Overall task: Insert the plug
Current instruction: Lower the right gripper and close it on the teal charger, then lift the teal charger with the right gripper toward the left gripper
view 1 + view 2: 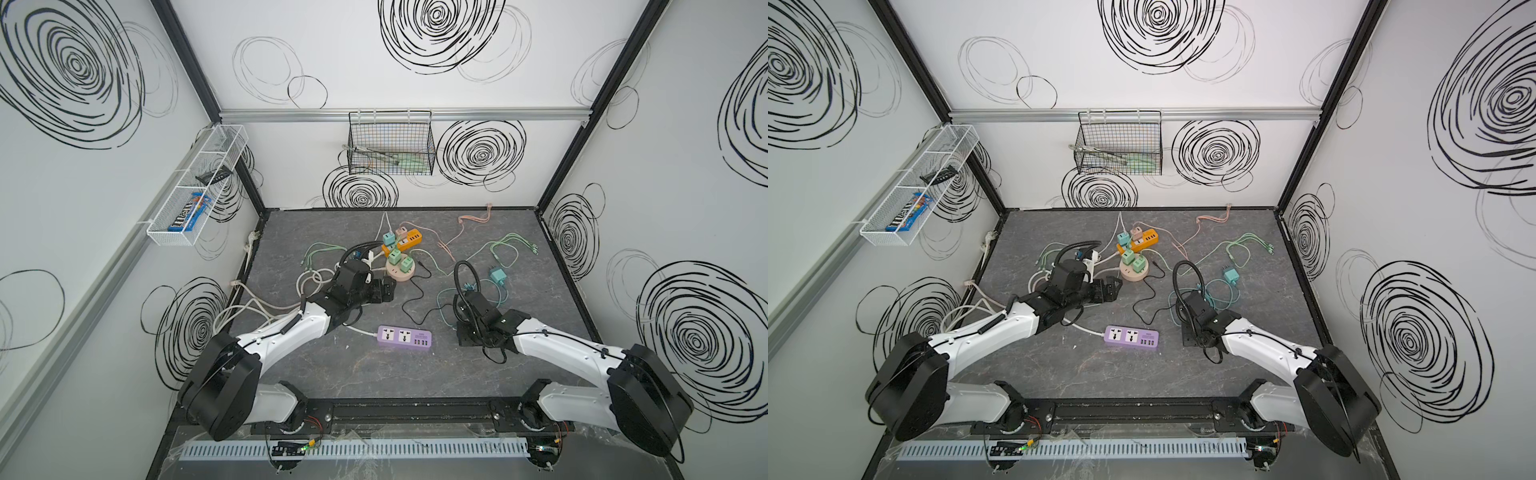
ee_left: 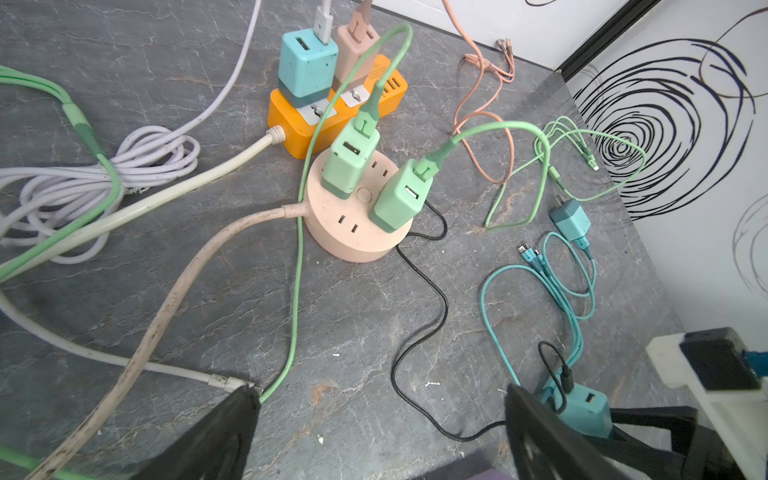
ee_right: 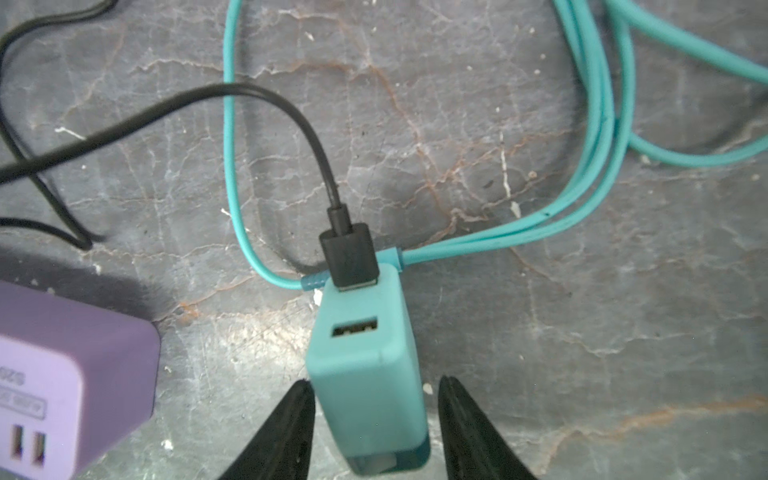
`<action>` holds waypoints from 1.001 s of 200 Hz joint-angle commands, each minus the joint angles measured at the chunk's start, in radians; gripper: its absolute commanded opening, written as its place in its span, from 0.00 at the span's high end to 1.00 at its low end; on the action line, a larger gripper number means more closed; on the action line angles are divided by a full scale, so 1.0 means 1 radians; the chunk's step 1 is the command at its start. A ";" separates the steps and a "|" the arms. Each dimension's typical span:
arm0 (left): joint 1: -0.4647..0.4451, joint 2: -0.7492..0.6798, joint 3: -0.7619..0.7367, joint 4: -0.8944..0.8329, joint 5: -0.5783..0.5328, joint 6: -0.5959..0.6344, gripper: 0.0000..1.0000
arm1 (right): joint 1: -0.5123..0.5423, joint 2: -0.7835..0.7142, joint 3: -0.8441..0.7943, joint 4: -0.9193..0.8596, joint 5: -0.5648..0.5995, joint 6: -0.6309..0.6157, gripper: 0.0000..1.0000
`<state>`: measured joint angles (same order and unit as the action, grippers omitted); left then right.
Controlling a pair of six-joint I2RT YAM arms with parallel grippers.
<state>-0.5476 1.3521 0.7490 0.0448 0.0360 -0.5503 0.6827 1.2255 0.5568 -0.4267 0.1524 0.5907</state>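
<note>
Teal charger (image 3: 361,353), beside purple strip (image 3: 62,353), sits between right gripper (image 3: 374,380)'s not-quite-closed jaws; left gripper (image 2: 380,390) wide open.

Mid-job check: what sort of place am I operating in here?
Probably a purpose-built robot test cell, not a home: white panel walls printed with black spirals, black frame posts at the corners, and a black wire basket hung on an aluminium rail.

Purple power strip (image 3: 70,374) cut off at edge; teal charger (image 3: 365,374) prongs hidden.
</note>
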 commanded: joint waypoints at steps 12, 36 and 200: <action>0.006 0.010 0.035 -0.001 -0.008 -0.010 0.04 | 0.018 -0.003 -0.029 0.043 0.032 0.003 0.56; 0.006 0.010 0.033 0.000 -0.017 -0.021 0.04 | 0.024 -0.001 -0.042 0.049 0.025 0.010 0.59; 0.003 -0.096 0.089 0.010 0.092 0.204 0.04 | 0.073 -0.285 0.023 0.196 -0.021 -0.218 1.00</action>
<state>-0.5476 1.3106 0.7994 0.0235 0.0898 -0.4263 0.7410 1.0119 0.5396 -0.3275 0.1562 0.4858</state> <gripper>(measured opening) 0.961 0.313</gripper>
